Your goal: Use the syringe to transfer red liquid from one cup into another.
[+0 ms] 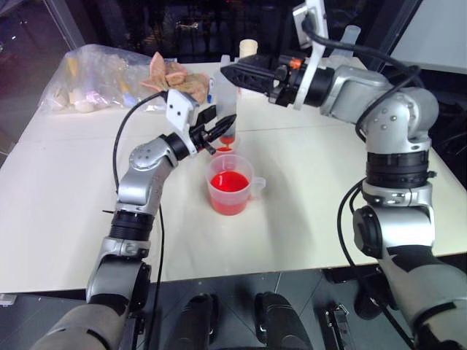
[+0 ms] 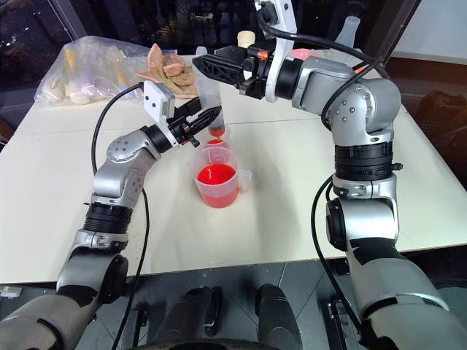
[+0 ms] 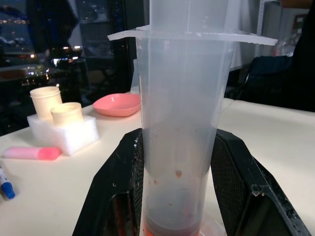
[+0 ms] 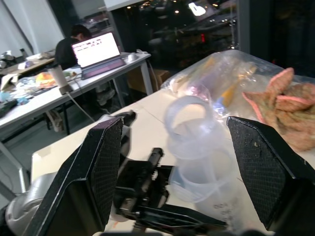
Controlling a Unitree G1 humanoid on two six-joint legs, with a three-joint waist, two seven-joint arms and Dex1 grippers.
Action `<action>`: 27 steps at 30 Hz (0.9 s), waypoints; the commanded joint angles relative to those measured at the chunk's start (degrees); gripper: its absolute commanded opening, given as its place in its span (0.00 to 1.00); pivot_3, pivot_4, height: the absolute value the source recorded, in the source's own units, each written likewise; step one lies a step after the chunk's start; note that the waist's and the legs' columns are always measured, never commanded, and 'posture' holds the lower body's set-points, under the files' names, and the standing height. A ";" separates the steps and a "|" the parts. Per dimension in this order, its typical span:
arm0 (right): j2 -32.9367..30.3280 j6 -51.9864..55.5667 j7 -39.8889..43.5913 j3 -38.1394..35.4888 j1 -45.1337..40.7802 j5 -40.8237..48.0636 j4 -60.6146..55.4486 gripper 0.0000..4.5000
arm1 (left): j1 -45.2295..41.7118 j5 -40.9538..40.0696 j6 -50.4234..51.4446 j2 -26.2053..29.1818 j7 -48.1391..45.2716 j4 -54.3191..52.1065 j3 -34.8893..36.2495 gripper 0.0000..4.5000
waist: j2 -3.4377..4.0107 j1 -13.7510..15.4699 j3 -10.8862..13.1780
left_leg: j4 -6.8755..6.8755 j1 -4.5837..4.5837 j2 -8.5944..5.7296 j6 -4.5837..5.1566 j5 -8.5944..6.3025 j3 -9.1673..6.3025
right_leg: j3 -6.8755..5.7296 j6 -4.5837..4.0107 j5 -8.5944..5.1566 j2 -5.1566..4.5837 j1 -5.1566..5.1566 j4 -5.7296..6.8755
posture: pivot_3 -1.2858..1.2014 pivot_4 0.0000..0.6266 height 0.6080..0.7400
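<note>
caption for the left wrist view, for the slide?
Left pincer shut on the upright syringe, barrel nearly empty, red liquid at its base.

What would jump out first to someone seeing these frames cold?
The handled cup of bright red liquid at the table's middle. Just behind it, the left tool clamps the upright syringe over the smaller cup, while the right tool hangs open above the plunger.
</note>
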 commanded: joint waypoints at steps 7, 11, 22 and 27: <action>3.59 2.21 -2.17 -0.48 -1.90 1.59 -3.01 0.77 | -0.82 -0.42 0.32 -0.31 0.06 -2.36 0.45 0.32 | 0.00 0.00 0.00 | 0.00 0.00 0.00 -0.01 0.00 0.00 | 0.00 0.00 0.00 -0.01 -0.01 0.02 | 0.52 0.24 1.00; 4.48 1.50 -1.76 0.24 -2.21 0.80 -1.96 0.77 | -0.81 -0.40 0.51 -0.39 0.03 -2.51 0.44 0.32 | 0.00 -0.01 0.00 | 0.00 0.00 -0.01 -0.02 0.01 0.00 | 0.00 0.00 0.00 0.00 -0.02 0.04 | 0.52 0.24 1.00; 6.09 -1.43 1.36 4.30 -2.92 -3.80 2.91 0.06 | -0.30 -0.67 1.80 -0.24 -0.14 -4.46 0.35 0.32 | 0.00 -0.06 0.00 | 0.01 0.00 -0.02 -0.05 0.03 0.00 | 0.00 0.00 0.00 0.00 -0.04 0.09 | 0.52 0.24 1.00; 6.13 -2.32 2.98 5.23 -3.06 -5.51 4.97 0.01 | -0.55 -1.65 3.68 0.53 0.08 -6.90 1.25 0.32 | 0.00 -0.08 0.00 | 0.01 0.00 -0.01 -0.08 0.05 0.00 | 0.00 0.00 0.00 0.00 -0.04 0.09 | 0.52 0.24 1.00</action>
